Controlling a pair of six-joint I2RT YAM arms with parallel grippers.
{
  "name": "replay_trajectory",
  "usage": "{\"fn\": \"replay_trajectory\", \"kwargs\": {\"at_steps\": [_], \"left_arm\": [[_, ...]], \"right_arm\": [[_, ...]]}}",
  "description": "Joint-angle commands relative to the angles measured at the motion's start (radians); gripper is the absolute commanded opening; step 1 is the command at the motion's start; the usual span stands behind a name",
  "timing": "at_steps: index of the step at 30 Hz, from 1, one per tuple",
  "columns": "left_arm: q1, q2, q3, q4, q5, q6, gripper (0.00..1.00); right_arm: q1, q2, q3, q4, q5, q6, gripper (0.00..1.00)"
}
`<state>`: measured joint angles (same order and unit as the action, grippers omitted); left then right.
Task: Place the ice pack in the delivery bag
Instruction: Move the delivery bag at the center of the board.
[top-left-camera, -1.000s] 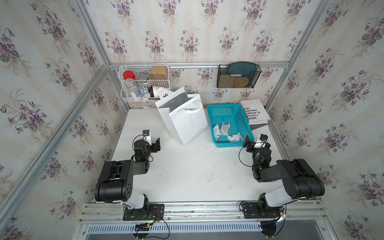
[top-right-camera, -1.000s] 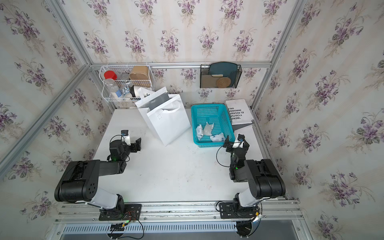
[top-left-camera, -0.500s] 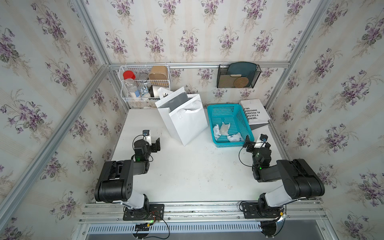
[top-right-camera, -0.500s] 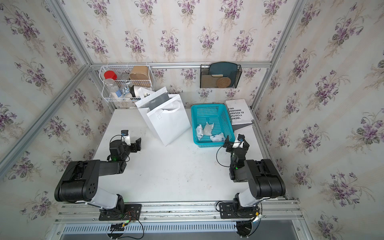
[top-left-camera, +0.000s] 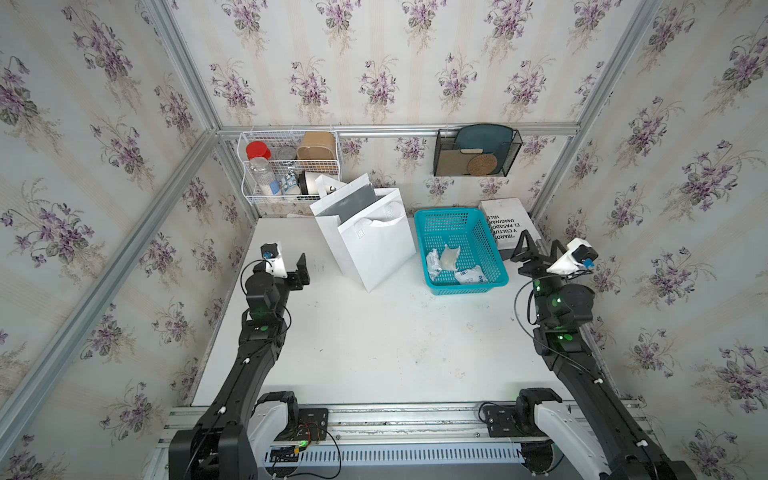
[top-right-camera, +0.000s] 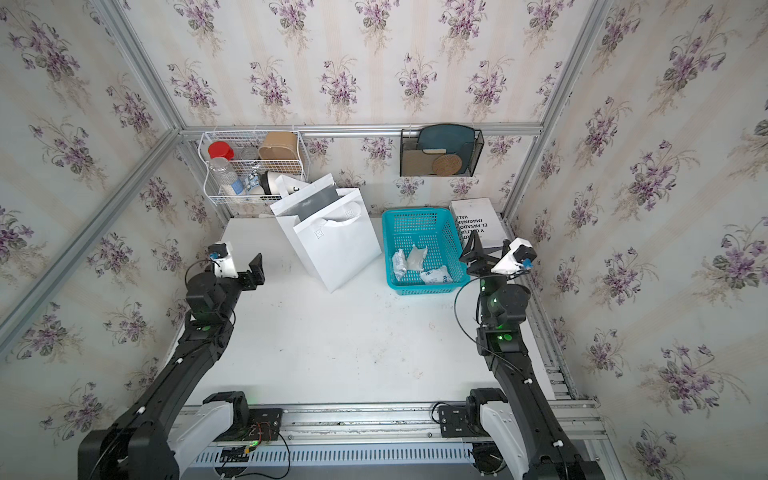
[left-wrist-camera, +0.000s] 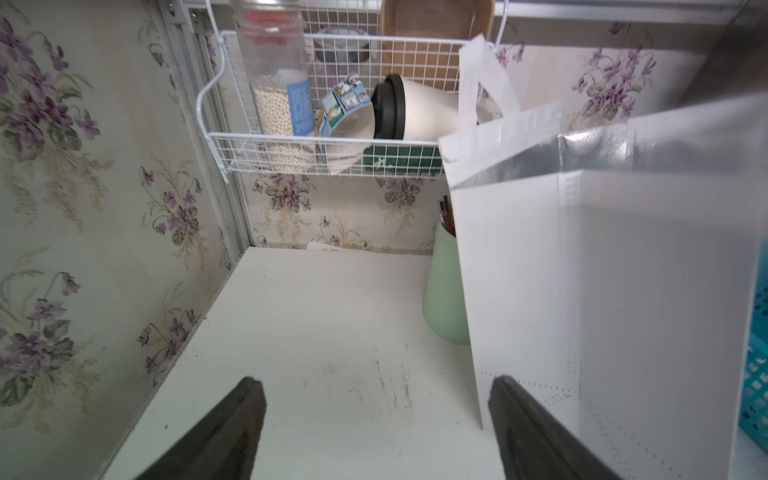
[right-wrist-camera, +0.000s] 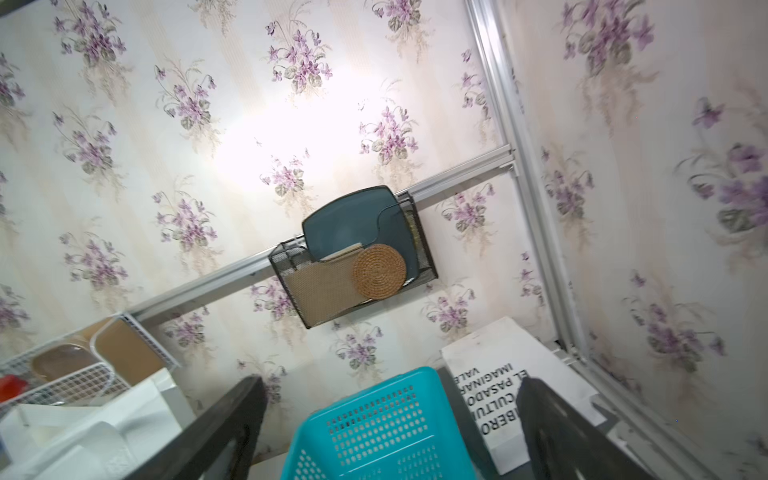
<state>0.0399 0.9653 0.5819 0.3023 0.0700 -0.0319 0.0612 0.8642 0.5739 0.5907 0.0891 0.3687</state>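
In the blue-green basket (top-left-camera: 465, 286) at the back of the counter (top-left-camera: 374, 353), the ice pack (top-left-camera: 469, 275) lies flat, with two more white pouches (top-left-camera: 450, 255) just beside it. The delivery bag (top-left-camera: 374, 249) stands just to the left of the basket. It is tall and white, its mouth is open, and the shiny silver inside shows. A white book (top-left-camera: 505, 220) with black letters lies behind the basket on the right. The right tool (top-left-camera: 540, 249) hangs near the basket's right corner, its jaws spread wide and holding nothing. The left tool (left-wrist-camera: 376, 380) hangs high over the counter to the left of the bag, also spread wide and holding nothing. A pale green cup (left-wrist-camera: 444, 291) stands behind the bag.
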Motion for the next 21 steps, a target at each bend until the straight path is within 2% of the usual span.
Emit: {"fn": "replay_trajectory", "kwargs": {"at_steps": [1,3,5,8,12,15,18,21], "left_arm": [[0.002,-0.013,0.130,-0.438,-0.003,-0.139,0.88],[0.000,-0.017,0.189,-0.513,0.043,-0.209,0.88],[0.000,-0.035,0.237,-0.523,0.177,-0.221,0.88],[0.000,-0.010,0.373,-0.602,0.354,-0.187,0.88],[-0.012,0.133,0.679,-0.861,0.473,-0.093,0.87],[-0.035,0.271,0.893,-1.039,0.522,-0.046,0.81],[-0.067,0.403,1.088,-1.169,0.522,-0.041,0.80],[-0.122,0.554,1.287,-1.283,0.453,-0.014,0.80]], "right_arm": [[0.008,0.159,0.188,-0.291,-0.302,0.280,1.00],[0.058,0.319,0.403,-0.470,-0.426,0.286,1.00],[0.163,0.493,0.655,-0.690,-0.433,0.239,1.00],[0.268,0.613,0.814,-0.791,-0.426,0.218,1.00],[0.313,0.678,0.869,-0.740,-0.461,0.235,1.00],[0.313,0.697,0.861,-0.710,-0.466,0.231,1.00],[0.313,0.709,0.858,-0.697,-0.469,0.224,1.00],[0.311,0.712,0.851,-0.692,-0.470,0.216,1.00]]}}
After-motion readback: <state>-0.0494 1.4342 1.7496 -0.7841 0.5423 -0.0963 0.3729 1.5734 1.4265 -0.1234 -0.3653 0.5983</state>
